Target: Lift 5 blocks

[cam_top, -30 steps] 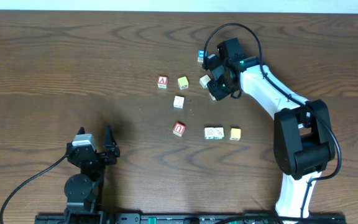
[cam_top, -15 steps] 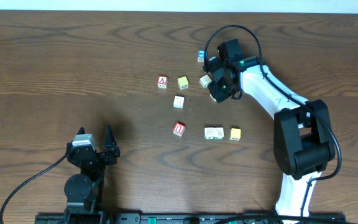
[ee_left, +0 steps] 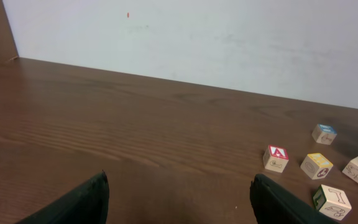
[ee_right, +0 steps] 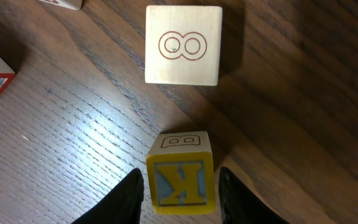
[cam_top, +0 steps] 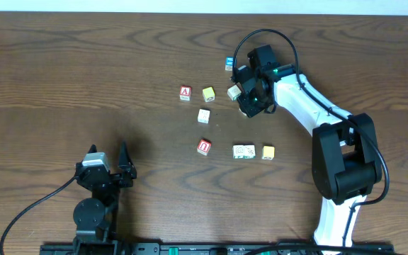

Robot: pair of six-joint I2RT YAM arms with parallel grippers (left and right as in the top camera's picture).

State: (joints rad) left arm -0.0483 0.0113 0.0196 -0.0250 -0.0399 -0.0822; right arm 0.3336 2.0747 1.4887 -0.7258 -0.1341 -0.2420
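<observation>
My right gripper point(ee_right: 180, 198) stands open astride a yellow-faced block marked K point(ee_right: 180, 180), with a thin gap showing on each side. A cream block with two rings point(ee_right: 183, 45) lies just ahead of it, and overhead this whitish block point(cam_top: 234, 92) touches the right gripper point(cam_top: 250, 99), which hides most of the K block. On the table lie a yellow block point(cam_top: 209, 93), a cream block point(cam_top: 203, 115), the red U block point(cam_top: 204, 146), another cream block point(cam_top: 244, 151) and a yellow block point(cam_top: 268, 151). My left gripper point(ee_left: 178, 202) is open and empty at the near left.
The red A block point(cam_top: 185, 93) sits left of the yellow one, and the blue block point(cam_top: 229, 64) lies behind the right gripper. The right arm point(cam_top: 310, 106) stretches in from the near right. The left arm's base point(cam_top: 94, 205) stands at the front edge.
The right gripper has shifted slightly over the K block, and the pale block edge that showed below it overhead is still in sight. The left arm has not moved.
</observation>
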